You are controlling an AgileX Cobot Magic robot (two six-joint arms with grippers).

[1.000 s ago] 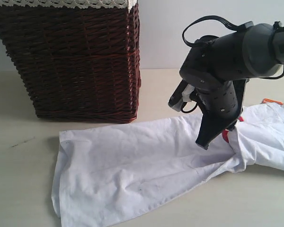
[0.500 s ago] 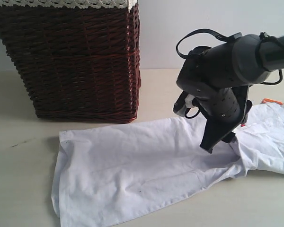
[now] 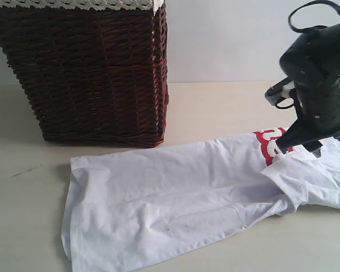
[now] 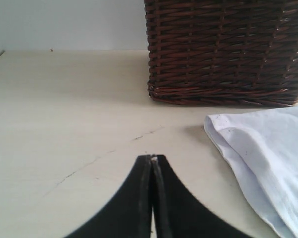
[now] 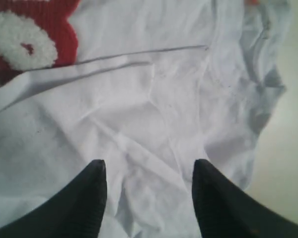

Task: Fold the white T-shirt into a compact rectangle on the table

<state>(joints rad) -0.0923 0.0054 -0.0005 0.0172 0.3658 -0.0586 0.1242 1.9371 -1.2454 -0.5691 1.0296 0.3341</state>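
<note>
Now the white T-shirt (image 3: pixel 175 192) is seen spread long and mostly flat on the table (image 3: pixel 22 226), just in front of a dark wicker basket (image 3: pixel 90 73). One end lies close under the basket's front. The other end trails well away past the basket's corner. At that far end a flap of fabric (image 3: pixel 306 175) has been laid back over the shirt, and part of the red-outlined lettering (image 3: pixel 267 144) is left showing beside it.

The right gripper (image 5: pixel 149 166) is held just above this flap with its jaws apart and nothing between them. A second ago it was pinched shut low on the cloth, nearer the basket, and the lettering was hidden behind it. Since then the cloth has been let go and the arm drawn farther from the basket.

The left gripper (image 4: pixel 152 158) is held over bare table beside the basket, its jaws pressed together on nothing.

One fold appears to have been placed and released. The shirt is judged far from a compact rectangle, and further folds are needed.
</note>
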